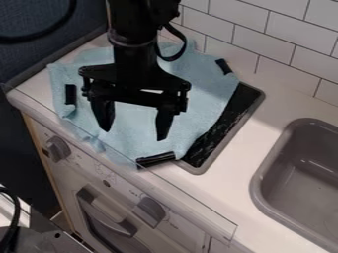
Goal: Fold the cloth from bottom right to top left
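Camera view: the tool (134, 134) hangs over the near half of the cloth (204, 96), its fingers well apart and pointing down, with no cloth seen clamped between them; whether the tips touch the fabric, I cannot tell. The cloth lies spread, rumpled along its near edge, on the table (280, 108) and over part of the dark stove top (231, 121), left of the sink (264, 163). Three black strips sit at its borders: one at the left (70, 94), one at the upper right (224, 66), one at the bottom (155, 159).

No diagonal fold shows, so the step in hand looks to be getting a grip on the bottom right part. Next, the tool should shift towards the bottom strip, lower, close on the edge beside it, then lift and carry that part over to the top left. A shallow pinch could slip.
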`<state>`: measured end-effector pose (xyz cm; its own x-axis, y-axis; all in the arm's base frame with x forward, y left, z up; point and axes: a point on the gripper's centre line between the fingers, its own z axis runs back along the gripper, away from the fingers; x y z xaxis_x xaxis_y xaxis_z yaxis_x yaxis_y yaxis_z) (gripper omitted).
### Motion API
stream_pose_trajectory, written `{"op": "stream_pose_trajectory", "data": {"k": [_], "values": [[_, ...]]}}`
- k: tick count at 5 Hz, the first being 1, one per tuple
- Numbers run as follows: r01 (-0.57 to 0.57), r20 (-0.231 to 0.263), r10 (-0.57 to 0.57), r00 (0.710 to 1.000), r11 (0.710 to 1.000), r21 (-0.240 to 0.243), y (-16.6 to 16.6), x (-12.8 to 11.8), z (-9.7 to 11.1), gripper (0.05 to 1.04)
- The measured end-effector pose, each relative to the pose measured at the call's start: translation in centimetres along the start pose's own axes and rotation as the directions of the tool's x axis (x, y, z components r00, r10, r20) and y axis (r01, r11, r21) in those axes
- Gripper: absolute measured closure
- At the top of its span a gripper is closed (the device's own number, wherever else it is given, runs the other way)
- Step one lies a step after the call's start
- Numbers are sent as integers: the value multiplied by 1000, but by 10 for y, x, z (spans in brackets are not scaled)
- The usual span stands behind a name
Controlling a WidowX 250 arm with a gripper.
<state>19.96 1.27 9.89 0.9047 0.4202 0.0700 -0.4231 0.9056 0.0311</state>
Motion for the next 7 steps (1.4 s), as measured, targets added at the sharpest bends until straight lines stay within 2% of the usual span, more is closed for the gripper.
{"op": "stream_pose_trajectory", "data": {"k": [1, 2, 4, 5, 6, 7], "values": [[5, -13, -5, 1000, 1000, -2, 0, -2, -4, 79], [120, 3, -120, 993, 992, -40, -11, 7, -17, 79], [275, -10, -276, 961, 959, -67, -29, 23, -52, 79], [331, -29, -334, 942, 941, -65, -32, 25, -69, 79], [402, -24, -404, 914, 914, -59, -31, 17, -76, 79], [465, 8, -465, 885, 885, -31, -30, 15, -82, 79]]}}
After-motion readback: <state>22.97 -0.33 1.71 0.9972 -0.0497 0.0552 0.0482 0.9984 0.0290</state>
